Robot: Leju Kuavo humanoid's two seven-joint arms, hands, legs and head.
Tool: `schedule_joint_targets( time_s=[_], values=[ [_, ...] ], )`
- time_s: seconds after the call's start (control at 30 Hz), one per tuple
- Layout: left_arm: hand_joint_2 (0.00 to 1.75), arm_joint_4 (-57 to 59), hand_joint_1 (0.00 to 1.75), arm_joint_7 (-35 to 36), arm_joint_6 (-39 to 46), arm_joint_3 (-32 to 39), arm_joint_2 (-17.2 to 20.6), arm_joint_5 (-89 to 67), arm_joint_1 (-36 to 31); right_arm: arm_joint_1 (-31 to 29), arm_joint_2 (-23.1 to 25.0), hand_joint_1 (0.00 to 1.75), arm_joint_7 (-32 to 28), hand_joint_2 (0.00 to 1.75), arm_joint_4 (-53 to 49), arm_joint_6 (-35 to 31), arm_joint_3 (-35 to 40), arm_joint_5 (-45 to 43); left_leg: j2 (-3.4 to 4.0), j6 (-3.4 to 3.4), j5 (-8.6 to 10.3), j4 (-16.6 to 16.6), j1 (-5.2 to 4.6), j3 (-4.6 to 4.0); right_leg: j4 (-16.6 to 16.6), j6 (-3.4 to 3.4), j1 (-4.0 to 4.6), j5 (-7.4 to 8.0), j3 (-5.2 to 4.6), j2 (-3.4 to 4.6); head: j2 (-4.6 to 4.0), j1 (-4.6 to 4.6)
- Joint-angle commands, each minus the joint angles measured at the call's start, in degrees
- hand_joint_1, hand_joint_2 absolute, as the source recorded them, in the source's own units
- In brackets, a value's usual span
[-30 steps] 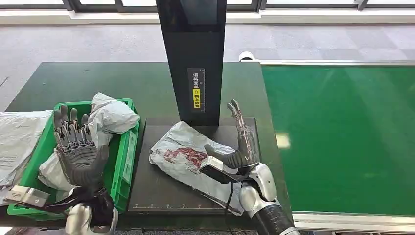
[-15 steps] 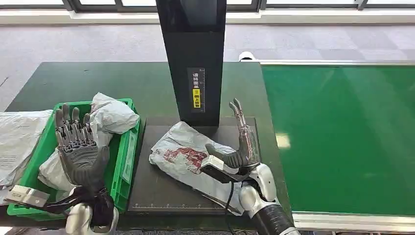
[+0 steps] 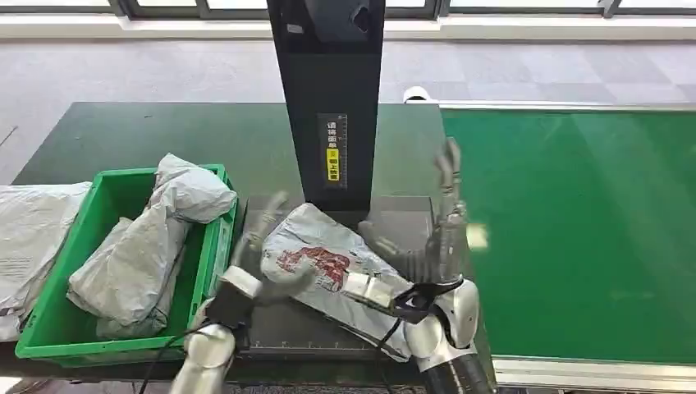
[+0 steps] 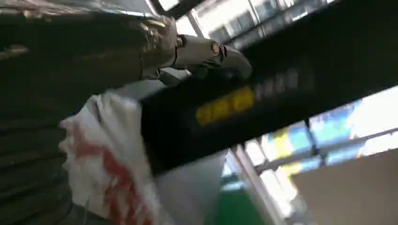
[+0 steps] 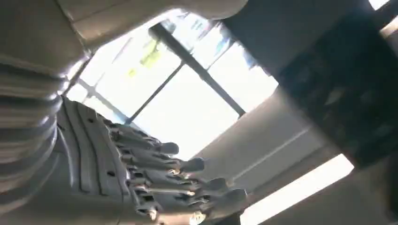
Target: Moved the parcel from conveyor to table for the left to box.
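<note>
A grey parcel (image 3: 328,254) with a red print lies on the black mat (image 3: 279,332) in front of the black post. My left hand (image 3: 258,246), blurred, is at the parcel's left edge with its fingers (image 3: 271,209) spread and raised; I cannot see it gripping. The left wrist view shows the parcel (image 4: 108,154) close to that hand. My right hand (image 3: 439,238) stands at the parcel's right side, fingers straight up and apart, holding nothing. In the right wrist view the right hand (image 5: 141,173) has its fingers stretched out.
A green bin (image 3: 215,246) with grey parcels (image 3: 139,254) in it stands left of the mat. More grey bags (image 3: 33,230) lie further left. The black post (image 3: 332,107) rises behind the mat. The green conveyor (image 3: 574,230) runs along the right.
My left hand has swung from above the green bin over to the parcel's left edge. My right hand has risen a little and shifted right. The parcel has shifted slightly.
</note>
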Motion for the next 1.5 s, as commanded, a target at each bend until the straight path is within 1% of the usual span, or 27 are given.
schedule_joint_targets(
  time_s=[0.03,0.07,0.1,0.13,0.2,0.27,0.4,0.47,0.5,0.57,0.87,0.9,0.93,1.0,1.1,1.13,1.17,1.2,1.3,1.33,1.37,1.4,1.5],
  values=[
    [1.75,16.34,0.0,-0.18,1.06,-6.69,2.32,3.61,-6.07,3.54,2.32,0.0,-0.24,1.75,-11.87,0.15,-9.11,0.31,-0.03,0.06,0.01,-0.11,-0.15,0.11,-0.06,0.06,-0.14,0.02,0.09,-0.03,-0.02,-0.07],
    [1.75,16.34,0.0,-0.18,1.06,-6.69,2.32,3.61,-6.07,3.54,2.32,0.0,-0.24,1.75,-11.87,0.15,-9.11,0.31,0.09,0.06,-0.01,-0.06,-0.15,0.04,-0.03,0.06,-0.15,0.03,-0.02,0.09,0.0,-0.07],
    [1.75,16.3,0.0,1.81,1.7,-5.87,2.71,3.89,-5.23,3.92,2.32,0.0,-0.24,1.75,-8.65,0.15,-10.87,-0.82,0.09,0.05,0.02,-0.15,-0.16,0.17,-0.11,0.08,-0.15,0.06,0.07,0.09,0.0,-0.07],
    [1.75,16.28,0.0,1.61,1.86,-5.9,2.93,3.86,-4.27,4.58,2.32,0.0,-0.24,1.75,-9.14,0.15,-10.78,-0.74,0.02,0.05,0.01,-0.1,-0.13,0.13,-0.11,0.08,-0.12,0.04,0.07,0.03,-0.02,-0.02],
    [1.75,16.27,0.0,1.55,1.94,-5.92,2.96,3.83,-4.11,4.71,2.32,0.0,-0.24,1.75,-9.29,0.15,-10.75,-0.73,0.1,0.04,0.01,-0.24,-0.12,0.32,-0.23,0.06,-0.11,0.06,0.23,0.12,0.0,-0.07],
    [1.75,16.38,0.0,1.39,2.13,-5.93,3.03,3.76,-3.88,4.97,2.32,0.0,-0.24,1.75,-9.49,0.15,-10.77,-0.73,0.18,0.05,-0.03,-0.09,-0.13,0.16,-0.09,0.09,-0.1,0.06,0.04,0.19,-0.02,-0.07],
    [1.75,16.38,0.0,1.39,2.13,-5.93,3.03,3.76,-3.88,4.97,2.32,0.0,-0.24,1.75,-9.49,0.15,-10.77,-0.73,0.15,0.04,-0.02,-0.2,-0.12,0.28,-0.19,0.07,-0.06,0.04,0.16,0.17,0.0,-0.07],
    [1.75,16.38,0.0,1.39,2.13,-5.93,3.03,3.76,-3.88,4.97,2.32,0.0,-0.24,1.75,-9.49,0.15,-10.77,-0.73,0.19,0.05,-0.03,-0.1,-0.12,0.15,-0.07,0.09,-0.07,0.04,0.02,0.21,-0.02,-0.07],
    [1.75,16.38,0.0,1.39,2.13,-5.93,3.03,3.76,-3.88,4.97,2.32,0.0,-0.24,1.75,-9.49,0.15,-10.77,-0.73,0.14,0.05,-0.04,-0.16,-0.11,0.25,-0.15,0.08,-0.05,0.03,0.15,0.16,-0.02,-0.04],
    [1.75,16.38,0.0,1.39,2.13,-5.93,3.03,3.76,-3.88,4.97,2.32,0.0,-0.24,1.75,-9.49,0.15,-10.77,-0.73,0.18,0.05,-0.02,-0.11,-0.09,0.15,-0.1,0.09,-0.07,0.05,0.03,0.21,0.0,-0.04],
    [1.75,16.38,0.0,1.39,2.13,-5.93,3.03,3.76,-3.88,4.97,2.32,0.0,-0.24,1.75,-9.49,0.15,-10.77,-0.73,0.17,0.05,-0.02,-0.09,-0.09,0.13,-0.08,0.09,-0.07,0.05,0.01,0.21,0.0,-0.07],
    [1.75,18.3,0.0,8.59,5.11,-9.86,4.93,-3.44,-5.31,4.8,2.32,0.0,-0.24,1.75,-9.41,0.15,-11.17,-0.94,0.15,0.05,-0.01,-0.16,-0.08,0.21,-0.14,0.07,-0.06,0.05,0.11,0.18,-0.02,-0.07],
    [1.75,18.8,0.0,9.37,5.69,-10.91,4.7,-6.19,-5.56,4.7,2.32,0.0,-0.24,1.75,-9.32,0.15,-11.18,-0.98,0.16,0.04,-0.02,-0.14,-0.08,0.2,-0.13,0.07,-0.06,0.05,0.09,0.2,0.0,-0.07],
    [1.75,18.8,0.0,9.37,5.69,-10.91,4.7,-6.19,-5.56,4.7,2.32,0.0,-0.24,1.75,-9.32,0.15,-11.18,-0.98,0.1,0.05,0.0,-0.16,-0.09,0.21,-0.14,0.07,-0.07,0.04,0.11,0.13,0.0,-0.04],
    [1.75,18.8,0.0,9.37,5.69,-10.91,4.7,-6.19,-5.56,4.7,2.32,0.0,-0.24,1.75,-9.32,0.15,-11.18,-0.98,0.18,0.05,-0.03,-0.07,-0.08,0.1,-0.07,0.09,-0.06,0.06,-0.01,0.22,0.0,-0.05],
    [1.75,23.14,0.0,10.62,8.58,-11.23,3.66,-9.03,-7.2,4.55,2.32,0.0,-0.24,1.75,-9.18,0.15,-11.31,-0.97,0.16,0.05,-0.02,-0.13,-0.1,0.18,-0.1,0.08,-0.08,0.04,0.06,0.19,-0.02,-0.05],
    [1.75,24.69,0.0,12.28,9.63,-11.72,3.33,-10.95,-7.91,4.47,2.32,0.0,-0.24,1.75,-9.17,0.15,-11.34,-0.98,0.15,0.05,-0.02,-0.09,-0.08,0.13,-0.08,0.09,-0.06,0.05,0.02,0.19,0.0,-0.04],
    [1.75,25.91,0.0,13.13,10.2,-11.87,3.19,-11.98,-8.43,4.44,2.32,0.0,-0.24,1.75,-9.16,0.15,-11.36,-1.01,0.08,0.05,0.0,-0.19,-0.08,0.25,-0.17,0.08,-0.06,0.04,0.17,0.11,-0.02,-0.07],
    [1.75,32.69,0.0,14.17,10.05,-12.47,2.25,-14.96,-11.16,4.02,2.32,0.0,-0.24,1.75,-9.09,0.15,-11.86,-0.16,0.08,0.05,0.0,-0.09,-0.11,0.13,-0.07,0.1,-0.09,0.04,0.04,0.11,-0.02,-0.04],
    [1.75,33.85,0.03,14.03,9.68,-12.56,2.05,-15.16,-11.5,3.86,2.32,0.0,-0.24,1.75,-8.66,0.15,-11.67,-0.55,0.06,0.06,0.02,-0.17,-0.1,0.22,-0.16,0.08,-0.07,0.06,0.15,0.08,-0.02,-0.07],
    [1.75,34.11,0.82,13.93,9.53,-12.78,2.04,-15.36,-11.54,3.85,2.32,0.0,-0.24,1.75,-8.56,0.15,-11.55,-0.69,0.09,0.06,0.01,-0.12,-0.1,0.17,-0.12,0.09,-0.08,0.06,0.09,0.12,-0.02,-0.04],
    [1.75,36.45,1.75,13.92,9.0,-13.44,1.86,-16.36,-12.54,3.67,2.32,0.0,-0.24,1.75,-8.41,0.15,-11.68,-0.58,0.09,0.06,0.02,-0.16,-0.11,0.22,-0.14,0.09,-0.09,0.06,0.12,0.12,0.0,-0.07],
    [1.75,40.27,1.75,16.35,10.68,-14.2,1.28,-19.58,-14.16,3.66,2.32,0.0,-0.24,1.75,-8.57,0.15,-12.19,-0.6,0.14,0.06,-0.01,-0.07,-0.12,0.12,-0.05,0.1,-0.1,0.05,0.01,0.18,0.0,-0.07]
  ],
)
